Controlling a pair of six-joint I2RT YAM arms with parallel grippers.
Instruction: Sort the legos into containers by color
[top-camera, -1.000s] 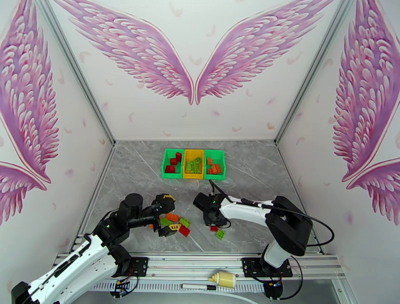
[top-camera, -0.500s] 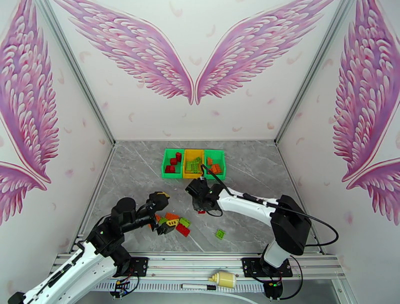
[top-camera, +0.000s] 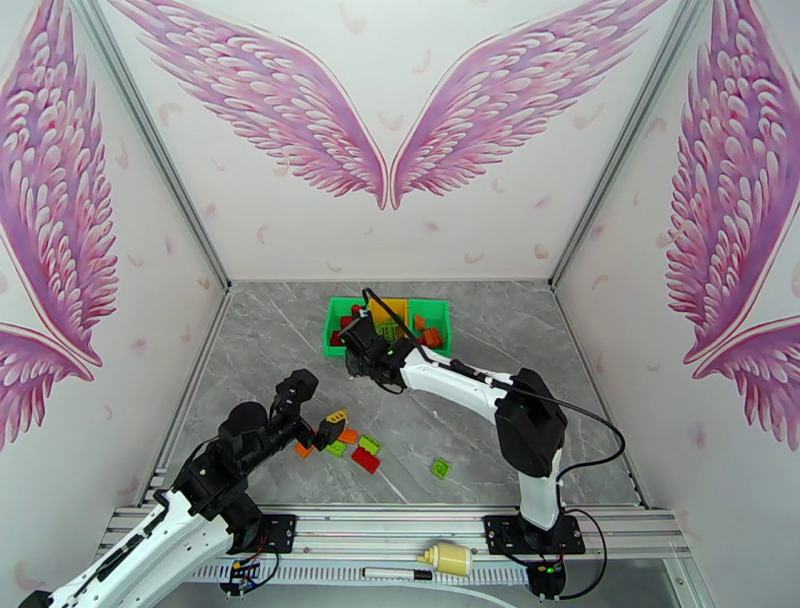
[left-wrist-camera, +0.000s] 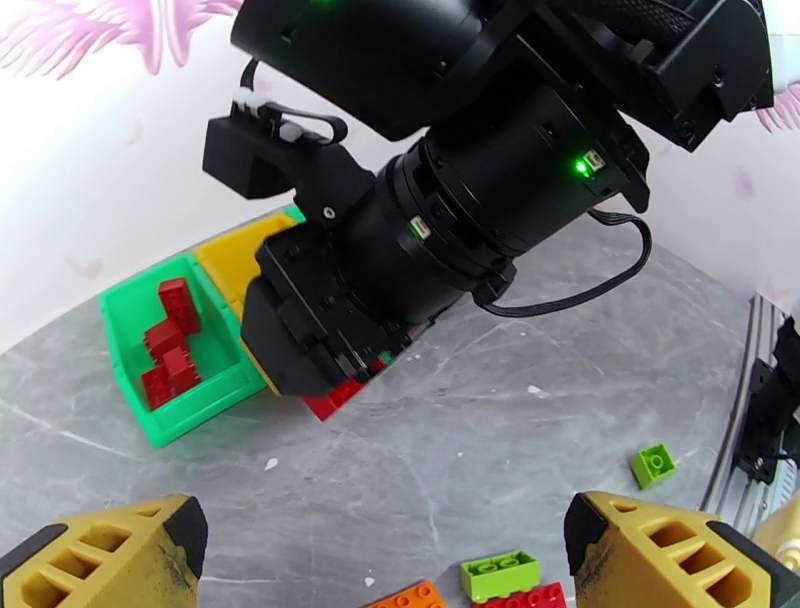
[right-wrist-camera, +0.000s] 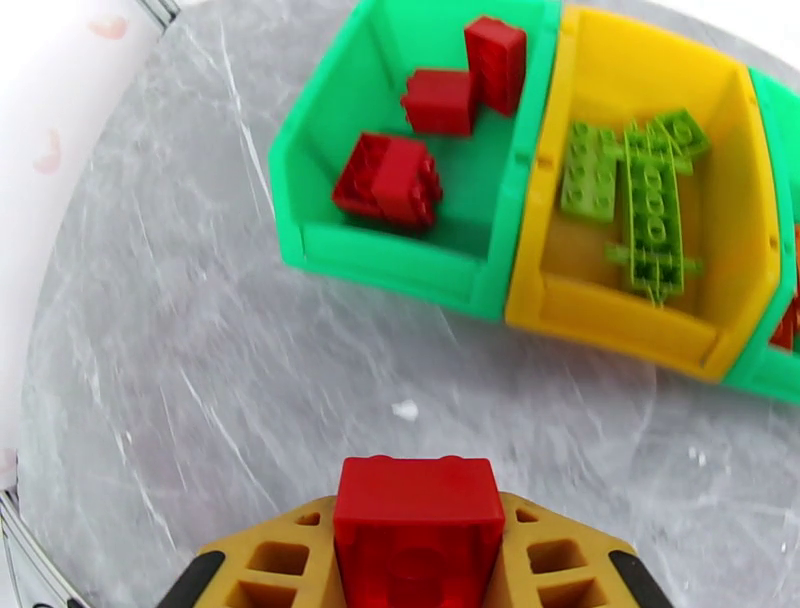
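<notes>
Right gripper (right-wrist-camera: 420, 585) clamps red brick (right-wrist-camera: 418, 515) between yellow pads, just short of green bin (right-wrist-camera: 400, 262) left of yellow bin (right-wrist-camera: 640, 320). That bin holds the reds, so drop there looks next. Lime bricks (right-wrist-camera: 640, 200) fill yellow bin; orange bricks (top-camera: 430, 337) sit in green bin (top-camera: 430, 354) right of it. Left gripper (left-wrist-camera: 390, 560) gapes wide, empty, over loose pile (top-camera: 366, 460) well nearer arms than yellow bin, likely lining up next pick.
</notes>
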